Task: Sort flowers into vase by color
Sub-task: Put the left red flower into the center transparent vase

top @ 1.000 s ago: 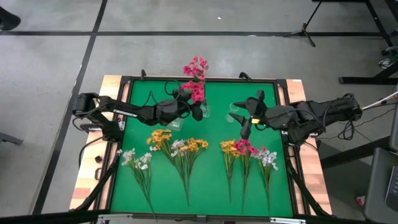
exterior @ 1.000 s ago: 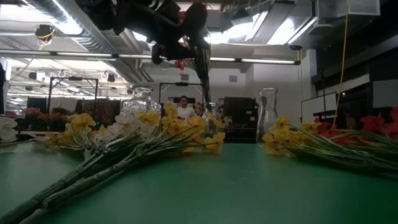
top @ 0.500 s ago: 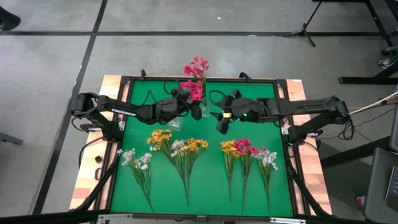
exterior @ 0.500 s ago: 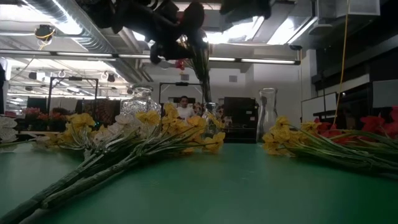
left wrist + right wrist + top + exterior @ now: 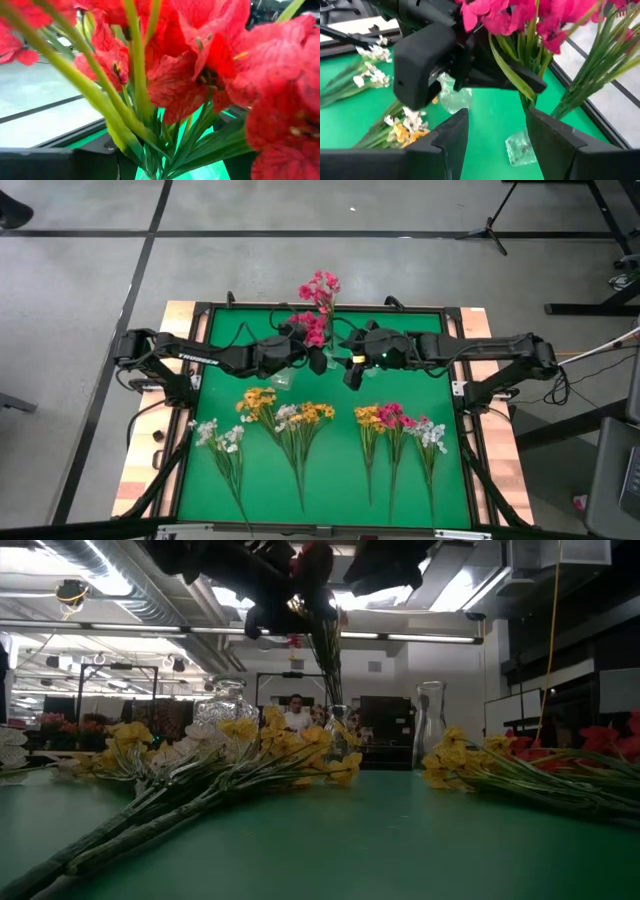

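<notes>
The magenta-pink sprigs [image 5: 316, 305] stand in a small clear vase [image 5: 338, 732] at the middle of the table's far side. My left gripper [image 5: 316, 361] reaches in from the left and is part open around their stems, just below the blossoms [image 5: 200, 75]. My right gripper [image 5: 495, 135] is open and hovers right beside the bunch, level with it, on its right side [image 5: 350, 373]. It touches nothing. Yellow-orange [image 5: 258, 400], white [image 5: 220, 435] and mixed sprigs [image 5: 385, 418] lie flat along the near half. My left gripper has the pink sprigs' green stems [image 5: 131, 131] between its two fingers, just under the blossoms. The fingers [image 5: 520, 80] come level from the table's left and lie across the stems. The bunch stands nearly upright, its lower ends inside the vase [image 5: 522, 147].
A round clear vase [image 5: 280, 377] stands left of the pink one, under the left arm. A tall carafe [image 5: 430, 725] stands to its right. More white sprigs [image 5: 430, 435] lie near the right edge. A wooden rim [image 5: 180, 315] frames the green mat. A person [image 5: 296, 712] shows far behind.
My right arm has swung from the table's right side toward the left, still open, and now sits beside the pink bunch. My left gripper has stayed part open around the stems, and the blossoms have shifted slightly.
</notes>
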Available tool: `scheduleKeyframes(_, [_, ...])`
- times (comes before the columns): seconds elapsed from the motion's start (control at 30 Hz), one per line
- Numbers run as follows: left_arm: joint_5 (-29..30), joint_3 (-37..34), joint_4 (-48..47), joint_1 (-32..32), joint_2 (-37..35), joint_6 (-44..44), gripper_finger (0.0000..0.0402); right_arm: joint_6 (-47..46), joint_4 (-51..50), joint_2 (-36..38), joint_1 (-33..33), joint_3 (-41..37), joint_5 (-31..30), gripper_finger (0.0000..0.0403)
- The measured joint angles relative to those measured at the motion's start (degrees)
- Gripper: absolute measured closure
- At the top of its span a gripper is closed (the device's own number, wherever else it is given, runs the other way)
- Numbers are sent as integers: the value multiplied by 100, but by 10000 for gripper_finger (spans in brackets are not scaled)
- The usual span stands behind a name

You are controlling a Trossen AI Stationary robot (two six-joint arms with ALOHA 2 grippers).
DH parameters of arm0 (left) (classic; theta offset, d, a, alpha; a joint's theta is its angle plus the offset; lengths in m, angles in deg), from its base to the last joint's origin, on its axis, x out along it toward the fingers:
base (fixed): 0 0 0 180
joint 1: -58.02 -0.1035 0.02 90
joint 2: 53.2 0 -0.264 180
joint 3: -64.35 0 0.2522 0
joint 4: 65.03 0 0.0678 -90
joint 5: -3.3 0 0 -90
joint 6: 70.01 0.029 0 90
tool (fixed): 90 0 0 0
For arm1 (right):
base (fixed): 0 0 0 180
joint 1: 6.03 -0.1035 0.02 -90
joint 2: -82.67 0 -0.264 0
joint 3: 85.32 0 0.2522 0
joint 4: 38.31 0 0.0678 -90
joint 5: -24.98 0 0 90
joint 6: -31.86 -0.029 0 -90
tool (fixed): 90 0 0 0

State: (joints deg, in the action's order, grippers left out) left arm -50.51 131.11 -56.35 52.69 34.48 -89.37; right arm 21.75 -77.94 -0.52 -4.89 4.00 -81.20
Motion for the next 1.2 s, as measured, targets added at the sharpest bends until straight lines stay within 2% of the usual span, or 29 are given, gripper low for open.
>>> scheduleKeyframes(0.13, [19, 246, -307, 18, 0, 114, 177, 6, 584, 8, 206, -659, 332, 205])
scheduleKeyframes(0.23, [30, 301, -421, 16, 0, 150, 177, 3, 1491, 11, 336, -1196, 653, 205])
scheduleKeyframes(0.33, [32, 301, -445, 16, 0, 150, 177, 76, 2436, 10, 375, -1686, 669, 205])
scheduleKeyframes(0.53, [7, 307, -502, 16, 0, 17, 177, 149, 3991, -34, 710, -2297, 1152, 205])
scheduleKeyframes(0.63, [0, 307, -502, 16, 0, 10, 177, 116, 4235, -60, 764, -2369, 1292, 205])
scheduleKeyframes(0.87, [-9, 307, -499, -41, 0, -1, 177, -26, 4023, -369, 746, -2373, 1582, 205])
scheduleKeyframes(1.1, [-12, 307, -503, -34, 0, 1, 177, -39, 4958, -892, 778, -2371, 1572, 205])
scheduleKeyframes(1.2, [-12, 307, -506, -27, 0, 0, 177, -19, 5169, -1024, 858, -2371, 1259, 205])
